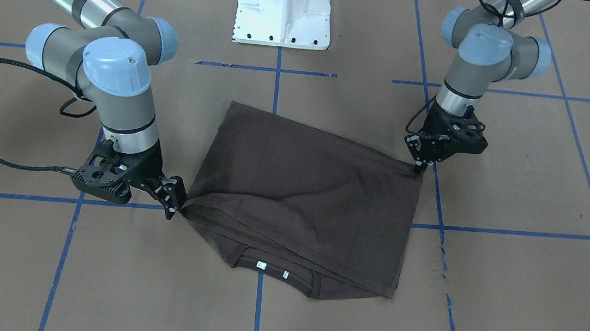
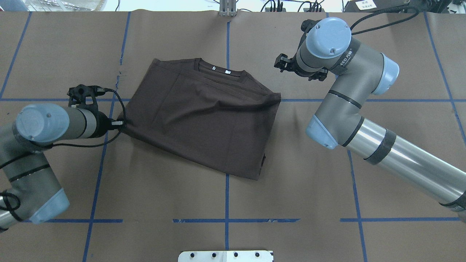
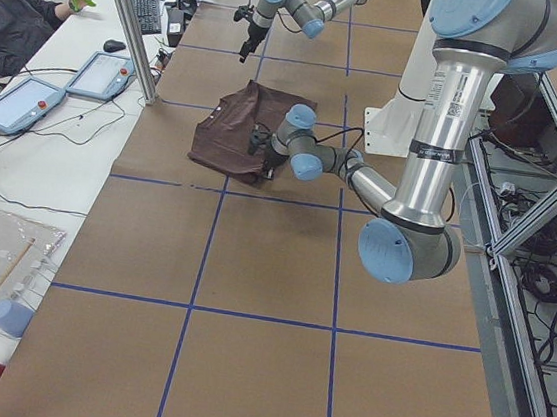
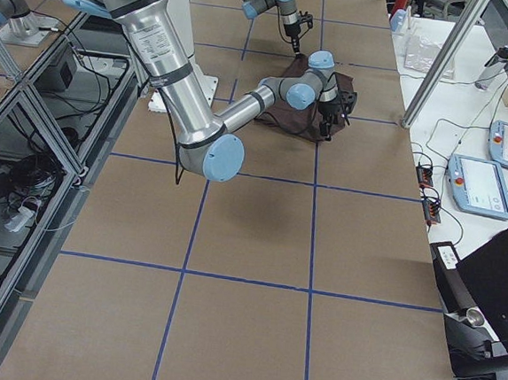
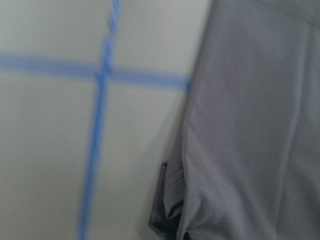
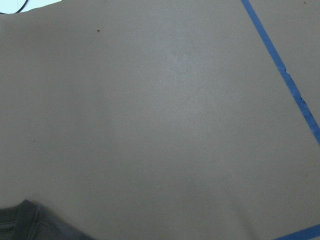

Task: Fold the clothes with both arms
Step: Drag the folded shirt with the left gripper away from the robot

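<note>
The dark brown T-shirt [image 1: 314,189] lies folded on the middle of the surface [image 1: 506,297], with its collar on the side away from the robot. The left arm's fingers [image 1: 419,165] are pinched on one side corner. The right arm's fingers [image 1: 176,197] hang beside the opposite corner; they are wide open.

Silver-grey arms [image 2: 338,109] with pale blue caps [image 2: 328,37], black cables [image 1: 10,163]

Flat, even overhead light covers the brown table [image 1: 479,294]. I see only soft shadows, and glare streaks the silver tube of the right arm [image 2: 400,156] at 4 o'clock overhead. My left wrist view is blurred, the T-shirt [image 5: 250,125] washed pale grey.
</note>
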